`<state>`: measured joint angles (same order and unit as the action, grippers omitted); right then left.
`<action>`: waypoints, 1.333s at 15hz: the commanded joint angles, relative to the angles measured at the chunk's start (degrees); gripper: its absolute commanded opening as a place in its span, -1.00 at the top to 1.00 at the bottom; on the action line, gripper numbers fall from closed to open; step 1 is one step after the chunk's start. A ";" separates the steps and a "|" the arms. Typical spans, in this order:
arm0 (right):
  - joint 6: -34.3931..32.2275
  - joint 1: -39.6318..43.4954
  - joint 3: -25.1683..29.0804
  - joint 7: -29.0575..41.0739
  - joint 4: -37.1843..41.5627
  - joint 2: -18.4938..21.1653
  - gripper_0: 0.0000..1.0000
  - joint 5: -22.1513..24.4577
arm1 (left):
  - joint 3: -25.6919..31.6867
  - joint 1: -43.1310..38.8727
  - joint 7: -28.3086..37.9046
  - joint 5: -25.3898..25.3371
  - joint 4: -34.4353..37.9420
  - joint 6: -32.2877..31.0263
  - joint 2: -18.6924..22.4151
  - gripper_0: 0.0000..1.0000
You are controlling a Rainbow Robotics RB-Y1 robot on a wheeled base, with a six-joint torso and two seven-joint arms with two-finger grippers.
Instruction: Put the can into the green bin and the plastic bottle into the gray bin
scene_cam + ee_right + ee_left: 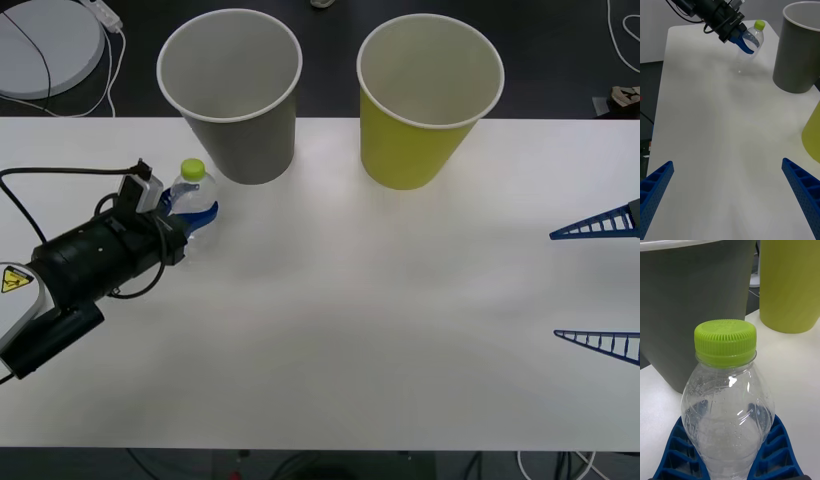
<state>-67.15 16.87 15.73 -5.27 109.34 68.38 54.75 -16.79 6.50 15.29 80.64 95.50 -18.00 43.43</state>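
Left gripper [200, 215] has its blue fingers closed around the bottle [192, 190], which stands by the gray bin [232, 90]. It looks empty, so I think it is very light. Its thin sides may bend if squeezed hard, and they look slippery. Holding the fat middle seems best. Both the gray bin and the green bin [425, 100] look empty. Right gripper [600, 285] waits wide open, far off.
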 commanded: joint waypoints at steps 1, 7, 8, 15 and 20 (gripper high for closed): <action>0.00 0.00 0.00 0.00 0.00 0.00 -1.00 0.00 | 0.10 -1.49 0.44 -1.46 2.06 -0.01 1.39 1.00; 0.00 0.00 0.00 0.00 0.00 0.00 -1.00 0.00 | 2.38 -6.76 1.05 -3.74 7.68 -0.01 4.73 1.00; 0.00 0.00 0.00 0.00 0.00 0.00 -1.00 0.00 | 3.08 -7.81 1.32 -3.92 8.65 -0.01 4.99 1.00; 0.00 0.00 0.00 0.00 0.00 0.00 -1.00 0.00 | 5.72 -11.15 3.60 -8.13 13.39 -0.01 9.30 1.00; 0.00 0.00 0.00 0.00 0.00 0.00 -1.00 0.00 | 8.71 -11.15 6.33 -12.00 14.36 -4.58 14.22 1.00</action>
<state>-67.15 16.88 15.73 -5.27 109.34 68.38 54.75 -8.97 -4.65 21.14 69.02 109.86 -21.12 57.22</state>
